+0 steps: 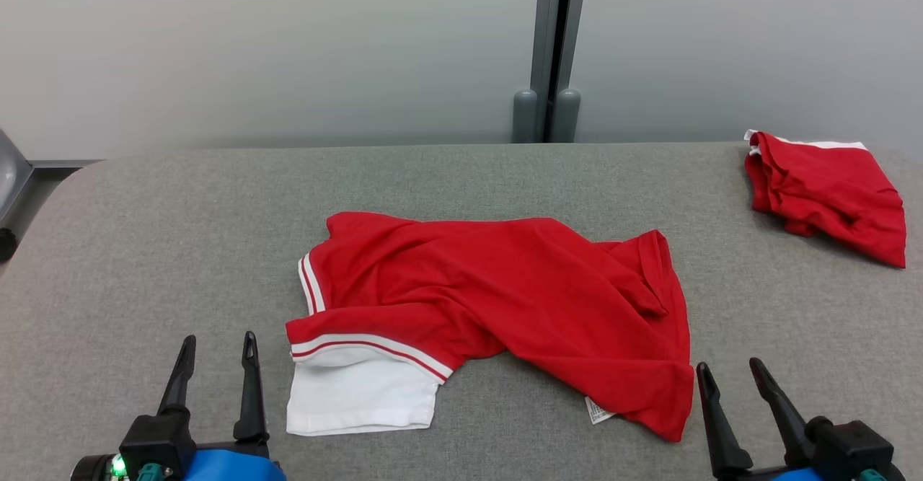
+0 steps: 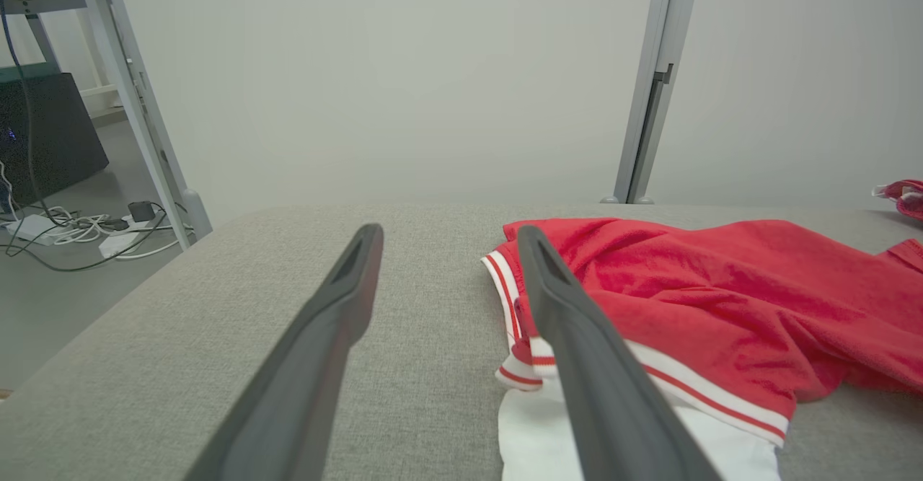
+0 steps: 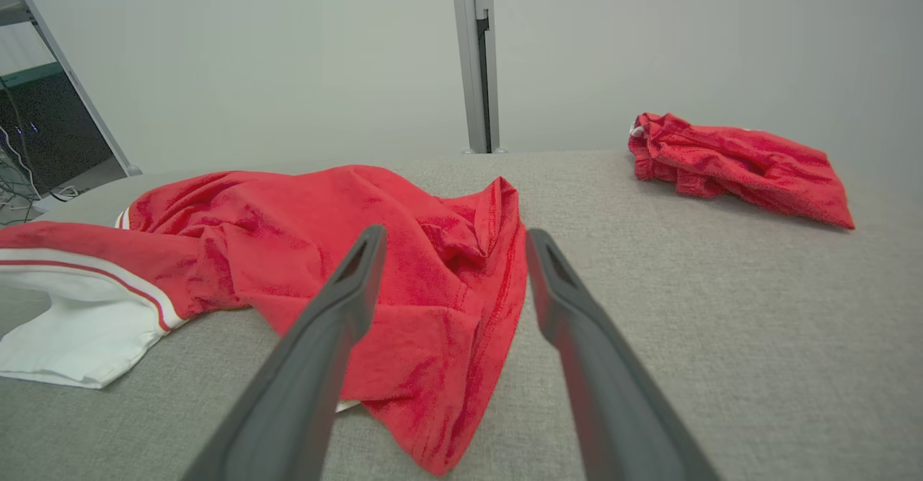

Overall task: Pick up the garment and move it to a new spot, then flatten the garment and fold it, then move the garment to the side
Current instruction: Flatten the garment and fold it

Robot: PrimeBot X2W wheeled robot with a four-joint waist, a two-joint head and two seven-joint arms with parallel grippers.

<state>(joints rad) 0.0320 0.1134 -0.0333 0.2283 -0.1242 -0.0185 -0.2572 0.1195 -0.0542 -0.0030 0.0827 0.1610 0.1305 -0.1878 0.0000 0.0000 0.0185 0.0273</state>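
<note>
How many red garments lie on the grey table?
2. One crumpled red garment, white-trimmed, lies at the middle of the table; a smaller red bundle sits at its far right edge.

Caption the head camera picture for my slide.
Left hand and right hand, both open, poised near a crumpled red shirt on the grey table; another red garment far right.

Garment (image 1: 505, 286) crumpled: folds hide lower layers, sleeves and neck cannot be told apart. White part (image 1: 357, 394) runs under striped hem (image 1: 375, 347), upper edge hidden. Label (image 1: 598, 410): print too small to read. Left gripper (image 1: 219, 337) and right gripper (image 1: 728, 364): bodies cut by bottom edge of head view.

Left wrist view: one finger (image 2: 577, 344) covers part of striped hem. Garment cut by right and bottom edges. Second red garment (image 2: 905, 196) mostly beyond right edge.

Right wrist view: one finger (image 3: 324, 344) covers part of red cloth. White part cut by left edge.
</note>
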